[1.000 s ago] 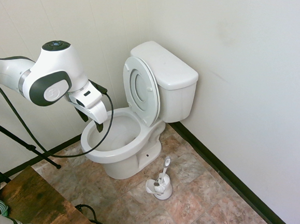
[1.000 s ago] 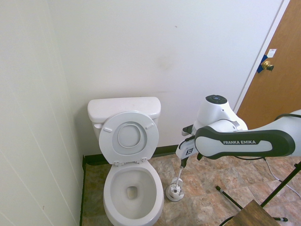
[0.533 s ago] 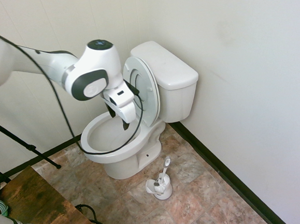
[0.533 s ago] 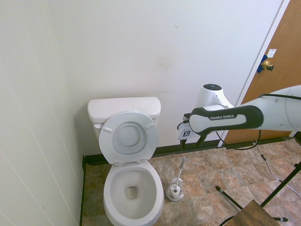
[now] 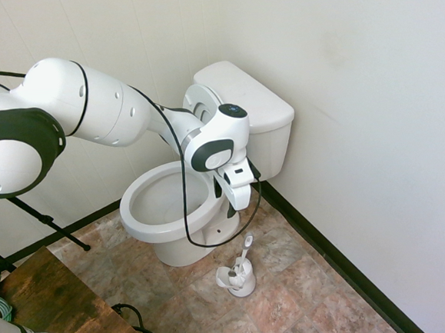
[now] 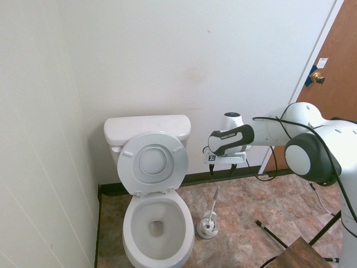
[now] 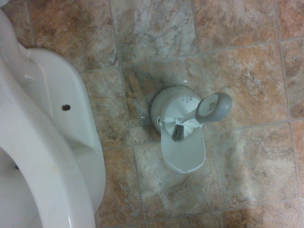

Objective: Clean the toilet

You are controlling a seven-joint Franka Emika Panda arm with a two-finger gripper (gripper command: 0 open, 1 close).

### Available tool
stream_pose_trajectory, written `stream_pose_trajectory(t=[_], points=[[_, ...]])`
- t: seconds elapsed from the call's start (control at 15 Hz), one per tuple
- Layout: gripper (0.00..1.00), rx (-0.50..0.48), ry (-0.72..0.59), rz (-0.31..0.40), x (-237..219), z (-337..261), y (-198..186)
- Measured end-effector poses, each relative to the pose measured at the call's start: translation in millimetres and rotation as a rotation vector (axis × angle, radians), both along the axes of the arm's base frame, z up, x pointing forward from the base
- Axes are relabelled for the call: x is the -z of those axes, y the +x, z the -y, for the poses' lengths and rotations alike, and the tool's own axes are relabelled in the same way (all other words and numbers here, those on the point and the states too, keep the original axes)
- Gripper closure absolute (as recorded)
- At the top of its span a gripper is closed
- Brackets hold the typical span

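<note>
A: Where is the toilet (image 5: 187, 200) from your seat?

B: In the corner, tank (image 6: 146, 129) against the back wall, one side tight to the panelled side wall. Lid (image 6: 152, 162) and seat are up, leaning on the tank; the bowl (image 6: 158, 228) is open.

A: Room to move?

B: Free floor (image 5: 294, 292) lies on the toilet's open side, running along the dark baseboard. The brush (image 7: 209, 108) stands there in its white holder (image 7: 182, 137), just beside the toilet's base but apart from it.

A: And the gripper (image 5: 235, 205)?

B: I see it pointing down above the brush, beside the bowl's rim, touching nothing. Its fingers are spread and empty.

A: Surface?

B: Mottled brown stone-look tile, plain white walls, a wooden door (image 6: 332, 95) past the arm.

A: What differs from a second ago?

B: Then the gripper hung farther from the back wall; it has moved toward that wall and dropped lower on the brush side. Toilet and brush sit as before.
</note>
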State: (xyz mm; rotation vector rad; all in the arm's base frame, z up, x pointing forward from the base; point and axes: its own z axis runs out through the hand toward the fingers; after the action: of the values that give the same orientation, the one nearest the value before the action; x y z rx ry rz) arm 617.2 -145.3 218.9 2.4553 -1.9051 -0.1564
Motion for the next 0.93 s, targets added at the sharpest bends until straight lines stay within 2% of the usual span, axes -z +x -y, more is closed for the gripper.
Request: stream_pose_trajectory(t=[0.27,0.67,0.93], points=[[0.0,0.095,-0.008,0.03,9,11,2],[0.0,0.234,-0.034,0.005,88,37,-5],[0.0,0.289,-0.025,-0.007,130,49,14]])
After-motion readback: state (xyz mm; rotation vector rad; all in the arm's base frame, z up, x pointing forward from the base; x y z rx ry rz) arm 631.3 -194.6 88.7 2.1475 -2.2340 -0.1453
